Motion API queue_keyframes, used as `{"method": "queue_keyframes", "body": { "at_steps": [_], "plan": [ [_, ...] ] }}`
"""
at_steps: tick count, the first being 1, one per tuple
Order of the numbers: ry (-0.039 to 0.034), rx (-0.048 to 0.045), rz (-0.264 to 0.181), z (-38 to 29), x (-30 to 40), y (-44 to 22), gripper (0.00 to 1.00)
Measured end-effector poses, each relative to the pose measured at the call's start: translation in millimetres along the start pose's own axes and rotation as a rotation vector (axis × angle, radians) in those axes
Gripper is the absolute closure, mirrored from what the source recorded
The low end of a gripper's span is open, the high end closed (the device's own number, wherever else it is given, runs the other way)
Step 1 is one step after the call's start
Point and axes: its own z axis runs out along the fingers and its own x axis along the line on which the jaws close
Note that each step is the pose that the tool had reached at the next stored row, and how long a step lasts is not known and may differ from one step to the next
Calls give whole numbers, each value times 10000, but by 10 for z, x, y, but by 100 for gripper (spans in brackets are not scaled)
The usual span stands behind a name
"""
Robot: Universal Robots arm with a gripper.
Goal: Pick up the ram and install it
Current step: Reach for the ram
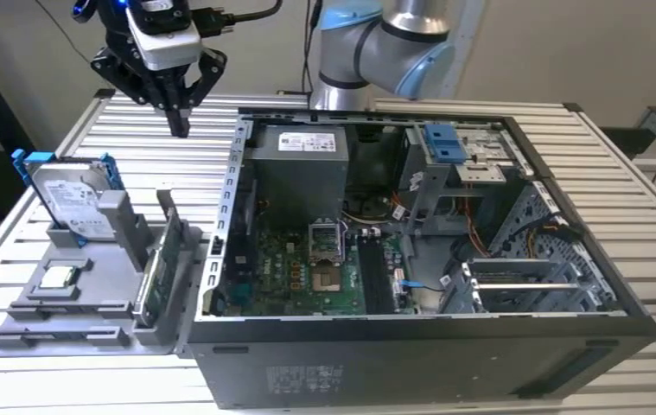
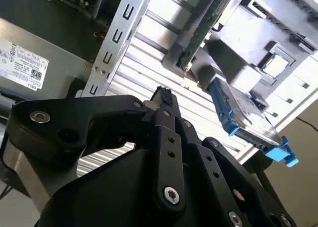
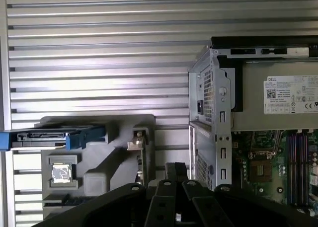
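My gripper [image 1: 178, 128] hangs shut and empty above the slatted table, beyond the far end of the grey parts holder [image 1: 97, 294] and to the exterior view's left of the open computer case [image 1: 420, 242]. Its fingertips [image 2: 163, 94] meet in both wrist views [image 3: 175, 168]. A thin dark strip stands edge-on in a slot of the holder just in front of the silver chip [image 1: 60, 277]. It looks like the ram [image 1: 65, 309] [image 3: 60, 201], though I cannot tell for sure. The motherboard's long dark memory slots [image 1: 372, 268] lie inside the case.
The holder also carries a hard drive in a blue caddy [image 1: 74, 203] and a green card standing on edge [image 1: 155, 285] [image 2: 203, 31]. The case's tall side wall [image 1: 233, 199] rises between holder and motherboard. The power supply [image 1: 299, 156] sits at the case's far end.
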Motion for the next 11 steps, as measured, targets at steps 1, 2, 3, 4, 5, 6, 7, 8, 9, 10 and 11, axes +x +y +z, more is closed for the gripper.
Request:
{"method": "queue_keyframes", "body": {
  "at_steps": [1,2,3,4,5,6,7,8,9,10,11],
  "plan": [
    [0,1,-4,0,14,-1,89],
    [0,0,-7,2,27,-1,89],
    [0,0,-11,2,40,-2,89],
    [0,-1,-14,3,54,-3,89],
    [1,0,-17,3,68,-3,89],
    [1,0,-21,4,82,-4,89],
    [1,-1,-25,5,95,-5,89],
    [1,0,-28,5,110,-6,89],
    [2,0,-31,6,126,-7,89],
    [1,-1,-35,7,139,-7,89],
    [2,-1,-38,7,154,-8,89]
  ]
}}
